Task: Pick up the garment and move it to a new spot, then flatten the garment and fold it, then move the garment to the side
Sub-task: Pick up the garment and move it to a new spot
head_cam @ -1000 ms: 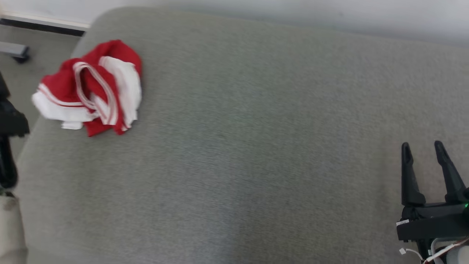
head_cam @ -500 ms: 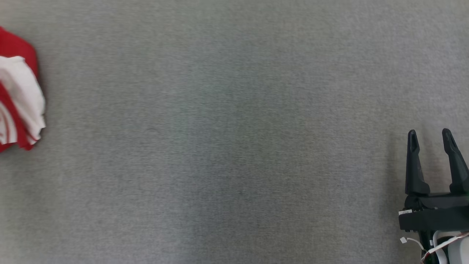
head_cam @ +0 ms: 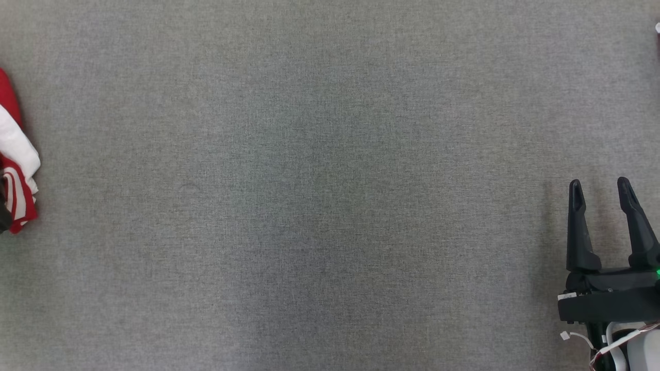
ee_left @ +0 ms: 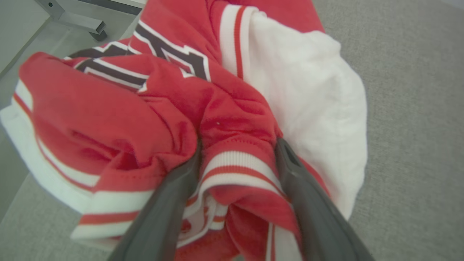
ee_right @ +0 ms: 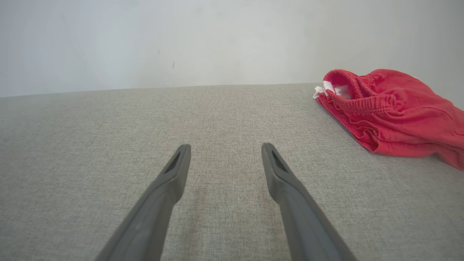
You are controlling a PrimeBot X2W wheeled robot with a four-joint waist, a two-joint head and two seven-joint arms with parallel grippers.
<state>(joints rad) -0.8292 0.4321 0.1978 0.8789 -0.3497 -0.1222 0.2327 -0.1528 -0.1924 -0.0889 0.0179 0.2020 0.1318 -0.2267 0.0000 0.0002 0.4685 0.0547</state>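
Observation:
The garment (ee_left: 174,98) is a crumpled red and white top with striped cuffs and dark lettering, lying near the grey cushion's left end. In the head view just its right edge (head_cam: 15,154) peeks in at the far left. My left gripper (ee_left: 239,145) is open, its fingers pushed into the folds with a striped cuff between them. My right gripper (head_cam: 599,183) hovers open over bare cushion at the lower right, far from the garment. Nothing sits between its fingers (ee_right: 225,146).
The grey fabric cushion (head_cam: 330,185) spans the head view. A second, plain red garment with an elastic waistband (ee_right: 391,112) lies on it to the right of my right gripper. Beyond the cushion's left edge are floor and a metal leg with a caster (ee_left: 72,21).
The head camera has swung right and down, so the garment slid to that view's left edge and the wall left the picture. The right gripper stays open but has shifted and come down a little.

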